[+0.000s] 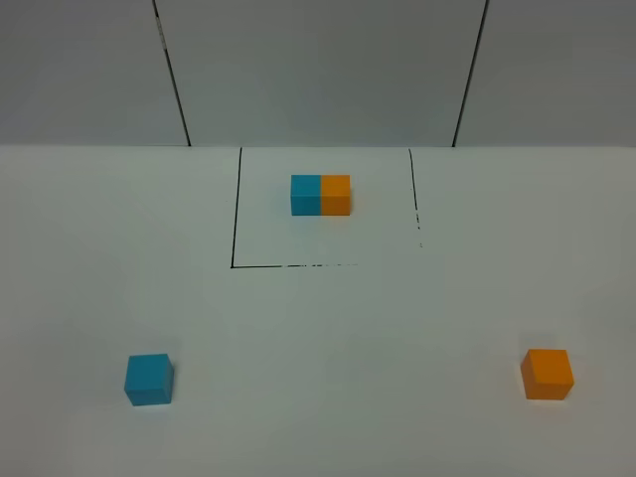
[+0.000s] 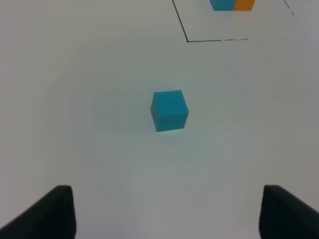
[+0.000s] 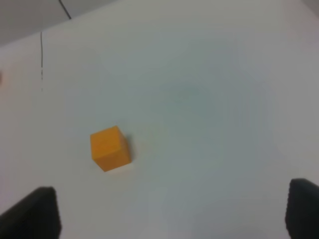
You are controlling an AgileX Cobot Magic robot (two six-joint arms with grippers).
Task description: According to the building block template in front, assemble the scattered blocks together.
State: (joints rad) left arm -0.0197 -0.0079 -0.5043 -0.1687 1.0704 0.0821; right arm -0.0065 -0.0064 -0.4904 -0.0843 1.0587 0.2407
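The template [image 1: 320,195], a blue cube joined to an orange cube with blue on the left, stands inside a black-lined square at the back of the white table; its edge shows in the left wrist view [image 2: 232,4]. The loose sky-blue cube [image 1: 149,379] sits at the front left, also in the left wrist view [image 2: 169,110]. The loose orange cube [image 1: 548,374] sits at the front right, also in the right wrist view [image 3: 109,148]. My left gripper [image 2: 169,214] is open and empty, short of the blue cube. My right gripper [image 3: 169,211] is open and empty, short of the orange cube. Neither gripper shows in the exterior view.
A black outline [image 1: 235,264] marks the square around the template on the white table [image 1: 338,338]. A grey panelled wall [image 1: 318,70] stands behind the table's far edge.
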